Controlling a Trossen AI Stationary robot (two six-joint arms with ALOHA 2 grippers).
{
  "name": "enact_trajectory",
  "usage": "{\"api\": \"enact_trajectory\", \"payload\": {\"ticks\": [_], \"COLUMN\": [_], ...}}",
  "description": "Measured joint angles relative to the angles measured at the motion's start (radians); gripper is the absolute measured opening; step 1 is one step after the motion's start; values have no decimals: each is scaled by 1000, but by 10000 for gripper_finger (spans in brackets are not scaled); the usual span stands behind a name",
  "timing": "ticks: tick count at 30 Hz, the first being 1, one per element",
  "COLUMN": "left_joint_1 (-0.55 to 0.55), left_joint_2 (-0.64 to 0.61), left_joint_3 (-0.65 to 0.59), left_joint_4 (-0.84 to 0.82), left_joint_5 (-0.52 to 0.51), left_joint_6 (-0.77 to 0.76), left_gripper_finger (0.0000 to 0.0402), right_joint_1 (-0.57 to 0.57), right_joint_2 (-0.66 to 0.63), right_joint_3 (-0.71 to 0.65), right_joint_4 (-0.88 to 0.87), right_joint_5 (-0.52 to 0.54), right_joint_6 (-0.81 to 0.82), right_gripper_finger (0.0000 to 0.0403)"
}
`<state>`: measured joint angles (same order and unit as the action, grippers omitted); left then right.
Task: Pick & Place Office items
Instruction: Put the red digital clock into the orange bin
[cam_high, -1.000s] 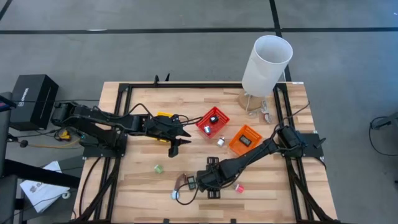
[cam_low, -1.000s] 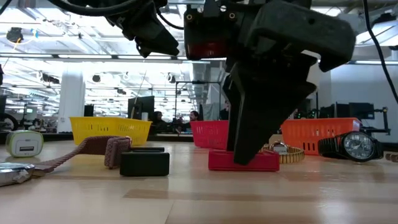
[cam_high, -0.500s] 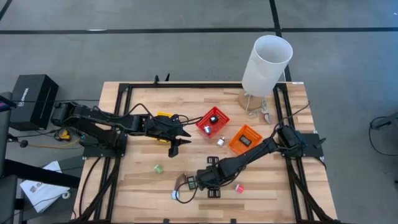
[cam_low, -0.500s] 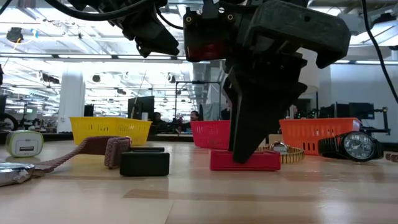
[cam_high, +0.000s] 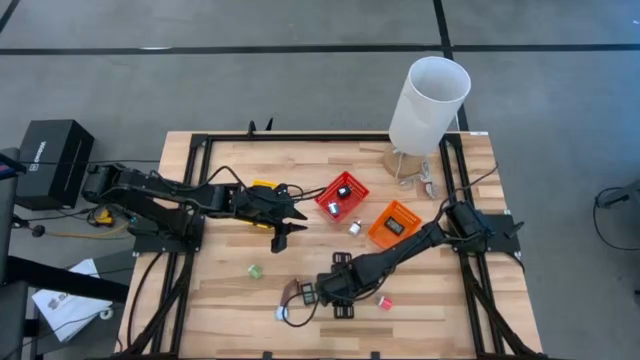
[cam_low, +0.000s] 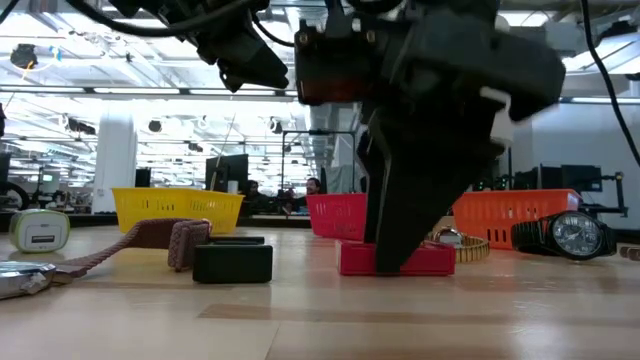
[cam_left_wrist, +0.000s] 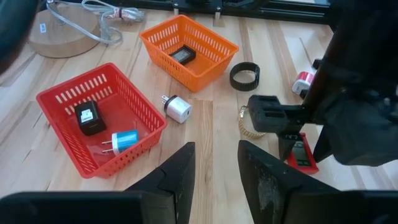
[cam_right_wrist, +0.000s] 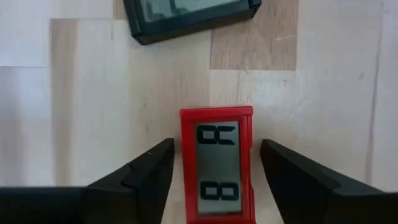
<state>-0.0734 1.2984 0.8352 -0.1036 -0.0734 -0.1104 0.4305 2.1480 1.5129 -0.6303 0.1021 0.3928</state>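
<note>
A small red display (cam_right_wrist: 216, 163) with dark digits lies flat on the wooden table; it also shows in the low view (cam_low: 425, 260). My right gripper (cam_right_wrist: 217, 148) is open and points down over it near the table's front (cam_high: 335, 292), one finger on each long side with a thin gap. A black display (cam_right_wrist: 186, 14) lies just beyond. My left gripper (cam_high: 283, 228) is open and empty above the table, beside the yellow basket (cam_high: 263, 187).
The red basket (cam_high: 342, 197) holds chargers and the orange basket (cam_high: 394, 223) holds a black piece. Nearby lie a white plug (cam_left_wrist: 177, 110), a black ring (cam_left_wrist: 244, 76), a watch (cam_low: 565, 237), a brown strap (cam_low: 150, 240) and a black block (cam_low: 232, 262). A tall white cylinder (cam_high: 428, 105) stands at the far right.
My right gripper has sunk a little toward the table, its fingers still apart on either side of the red display.
</note>
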Motion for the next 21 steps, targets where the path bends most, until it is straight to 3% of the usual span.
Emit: {"api": "enact_trajectory", "payload": {"ticks": [7,14,21], "left_joint_1": [0,0,0], "left_joint_2": [0,0,0], "left_joint_3": [0,0,0], "left_joint_4": [0,0,0], "left_joint_5": [0,0,0], "left_joint_6": [0,0,0], "left_gripper_finger": [115,115,115], "right_joint_1": [0,0,-10], "right_joint_2": [-4,-5,-85], "right_joint_3": [-27,-28,-33], "right_joint_4": [29,32,-56], "right_joint_5": [0,0,-54], "right_joint_6": [8,-7,7], "right_gripper_finger": [206,136,132]}}
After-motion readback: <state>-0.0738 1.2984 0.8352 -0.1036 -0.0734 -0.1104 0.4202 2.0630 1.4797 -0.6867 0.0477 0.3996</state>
